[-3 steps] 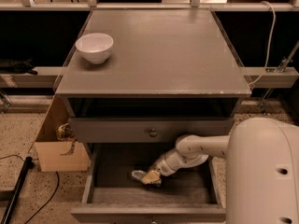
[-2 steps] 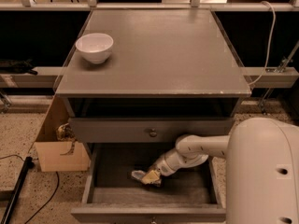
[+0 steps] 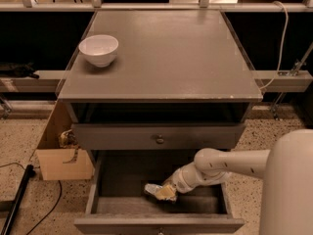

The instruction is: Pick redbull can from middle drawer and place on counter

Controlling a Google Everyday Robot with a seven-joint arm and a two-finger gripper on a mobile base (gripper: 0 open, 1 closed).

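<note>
gripper (image 3: 165, 193) low in middle drawer (image 3: 122, 205), holding redbull can (image 3: 151, 188) | closure: closed on can | risk: slick can slips on lift, or clips upper drawer (image 3: 122, 137) (close overhead) before counter (image 3: 166, 58)

Item count, camera view:

- Counter (image 3: 166, 53): one, the flat grey top of the drawer cabinet.
- White bowl (image 3: 99, 49): one, on the counter near its left rear corner.
- Drawers: two. One upper drawer (image 3: 122, 136) is pushed in; one middle drawer (image 3: 117, 180) is pulled out below it.
- Round knob (image 3: 160, 140): one in plain view, on the upper drawer front.
- Redbull can (image 3: 151, 189): one, held in the gripper inside the middle drawer.
- Robot arm (image 3: 230, 163): one, reaching into the middle drawer from the right.
- Gripper (image 3: 167, 193): one, inside the middle drawer, at the can.
- Cardboard box (image 3: 63, 163): one, on the floor left of the cabinet.
- White cable (image 3: 282, 38): one, at right.
</note>
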